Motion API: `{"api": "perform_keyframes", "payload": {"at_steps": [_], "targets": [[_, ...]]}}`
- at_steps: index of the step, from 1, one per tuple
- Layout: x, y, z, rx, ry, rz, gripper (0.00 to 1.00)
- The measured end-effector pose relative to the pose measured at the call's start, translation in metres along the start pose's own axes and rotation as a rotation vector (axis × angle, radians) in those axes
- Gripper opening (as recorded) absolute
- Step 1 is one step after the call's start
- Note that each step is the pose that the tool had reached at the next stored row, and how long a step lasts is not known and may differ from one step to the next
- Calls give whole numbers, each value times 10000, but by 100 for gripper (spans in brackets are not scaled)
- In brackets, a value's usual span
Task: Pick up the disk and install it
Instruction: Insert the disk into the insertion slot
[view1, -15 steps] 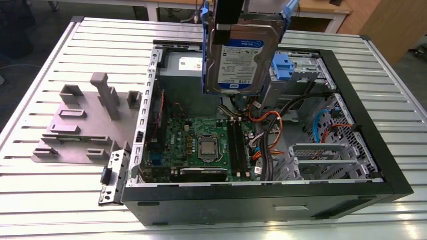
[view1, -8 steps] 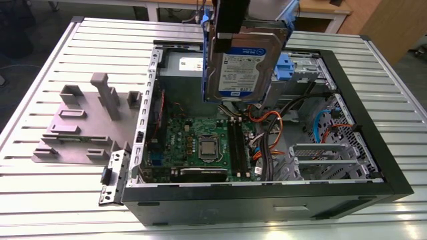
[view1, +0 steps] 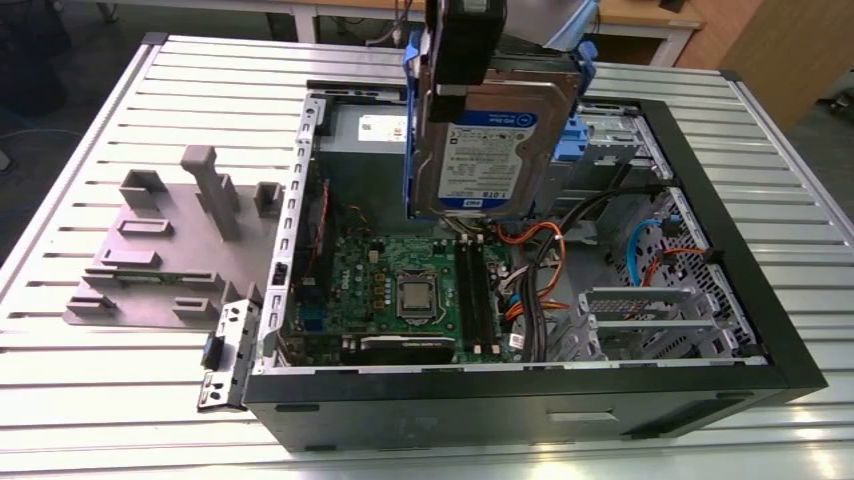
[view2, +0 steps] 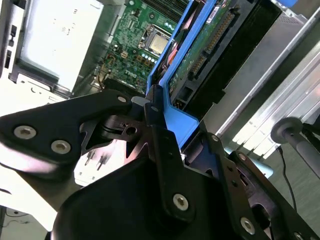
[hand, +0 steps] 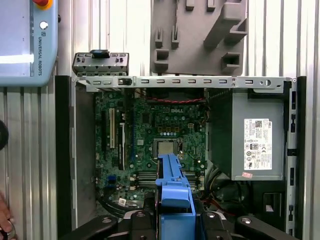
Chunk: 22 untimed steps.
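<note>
I've got the gripper (view1: 467, 75) clamped tight on the disk (view1: 497, 140), which hangs upright on edge over the open computer case (view1: 534, 400), right above the motherboard (view1: 400, 290). In the first wrist view its blue rail (hand: 172, 187) pokes out over the board.

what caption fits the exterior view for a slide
Robot claw holding a blue-railed hard drive upright above the open computer case and motherboard

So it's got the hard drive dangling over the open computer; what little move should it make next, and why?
Probably a short shift toward the exterior view's right, I'd judge. The gripper is shut on the disk, holding it upright above the motherboard, while the silver cage with the blue latch stands beside it on that side.
</note>
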<state>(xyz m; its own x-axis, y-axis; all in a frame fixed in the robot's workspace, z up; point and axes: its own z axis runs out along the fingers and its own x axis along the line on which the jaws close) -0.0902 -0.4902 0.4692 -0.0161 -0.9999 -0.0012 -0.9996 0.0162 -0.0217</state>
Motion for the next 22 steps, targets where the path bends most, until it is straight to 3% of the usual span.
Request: {"api": "perform_keyframes", "payload": {"at_steps": [5,15,18,22], "targets": [[49,-27,1,0,1,1,36],[64,-249,10,-7,1,-1,36],[73,-259,13,-7,2,0,36],[137,-262,18,-6,1,0,36]]}}
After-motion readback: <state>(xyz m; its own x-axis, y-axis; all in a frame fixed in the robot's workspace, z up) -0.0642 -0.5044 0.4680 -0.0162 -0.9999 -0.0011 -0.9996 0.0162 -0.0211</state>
